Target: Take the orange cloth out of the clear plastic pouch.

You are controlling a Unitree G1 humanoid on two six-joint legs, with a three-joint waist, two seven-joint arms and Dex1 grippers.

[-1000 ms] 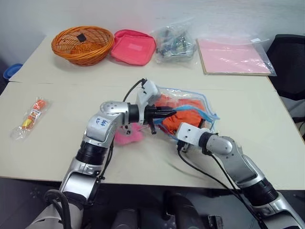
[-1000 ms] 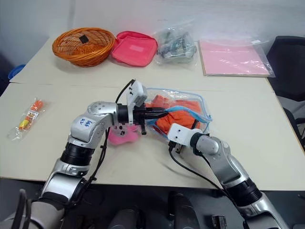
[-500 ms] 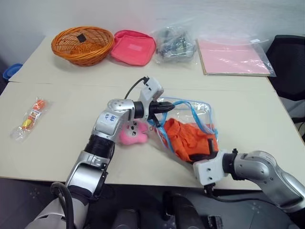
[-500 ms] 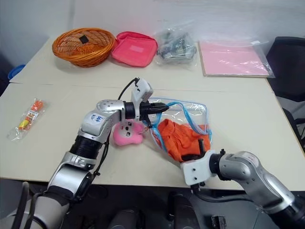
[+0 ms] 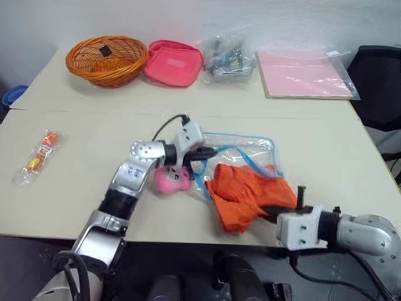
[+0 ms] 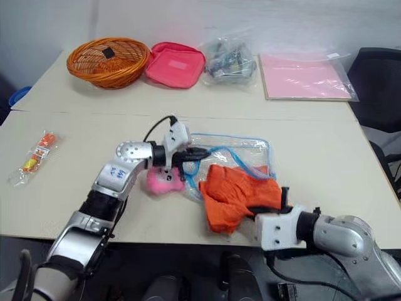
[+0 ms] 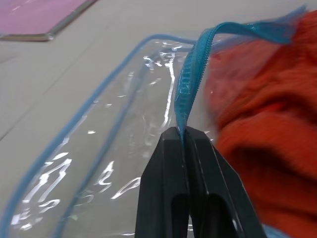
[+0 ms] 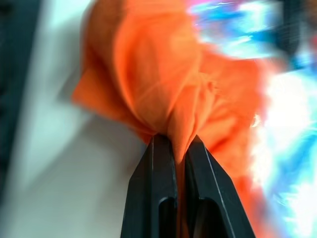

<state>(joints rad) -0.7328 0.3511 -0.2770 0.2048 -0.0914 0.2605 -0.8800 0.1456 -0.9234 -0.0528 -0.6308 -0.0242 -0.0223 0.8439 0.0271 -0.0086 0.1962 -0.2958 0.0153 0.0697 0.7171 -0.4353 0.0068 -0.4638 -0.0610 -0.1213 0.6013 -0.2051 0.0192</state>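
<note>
The orange cloth hangs crumpled near the table's front edge, mostly outside the clear plastic pouch. My right gripper is shut on the cloth's near end, and the right wrist view has the fabric pinched between its black fingers. The pouch lies flat at mid table, its light-blue zip trim lifted at the mouth. My left gripper is shut on that trim. A pink plush charm lies beside the pouch, under my left forearm.
An orange wicker basket, a pink fabric pouch, a wrinkled clear bag of dark items and a flat sleeve of pink paper line the far side. A small snack packet lies at the left. A dark chair stands at the right.
My right gripper has pulled back toward the table's front edge, drawing the orange cloth out of the pouch mouth. My left gripper has sunk a little, still pinching the blue trim.
</note>
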